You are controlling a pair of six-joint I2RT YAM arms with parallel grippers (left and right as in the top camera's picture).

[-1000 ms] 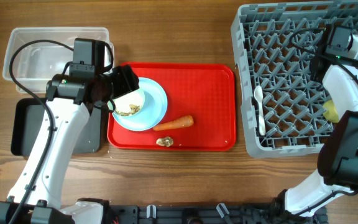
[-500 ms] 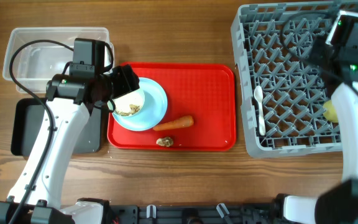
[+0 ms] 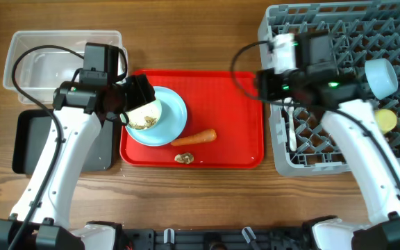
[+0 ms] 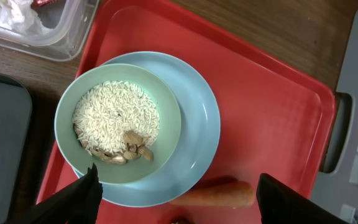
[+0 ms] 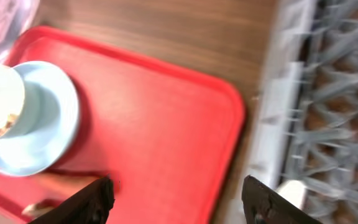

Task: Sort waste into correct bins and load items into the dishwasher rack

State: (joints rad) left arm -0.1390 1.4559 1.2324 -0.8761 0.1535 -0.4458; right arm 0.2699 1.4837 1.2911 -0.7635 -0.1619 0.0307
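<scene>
A pale bowl (image 3: 144,113) (image 4: 118,124) of whitish rice and brown scraps sits on the light blue plate (image 3: 172,114) (image 4: 197,134) on the red tray. My left gripper (image 3: 136,97) (image 4: 179,200) hangs open well above the bowl, holding nothing. An orange carrot (image 3: 194,137) (image 4: 219,194) and a golden-brown lump (image 3: 183,158) lie beside the plate. My right gripper (image 3: 261,89) (image 5: 176,202) is open and empty over the tray's right edge. The grey dishwasher rack (image 3: 325,42) (image 5: 328,93) holds a white spoon (image 3: 290,121), another pale bowl (image 3: 380,76) and a yellow cup (image 3: 386,120).
The red tray (image 3: 228,111) (image 5: 166,118) lies mid-table. At the left are the clear tub (image 3: 47,59), with tissue (image 4: 11,12) in it, and the black tray (image 3: 30,142) in front of it. The right wrist view is blurred.
My right arm has swung left from the rack's far side to the red tray's edge, its jaws opening. A pale bowl now shows in the rack. The left arm has stayed put.
</scene>
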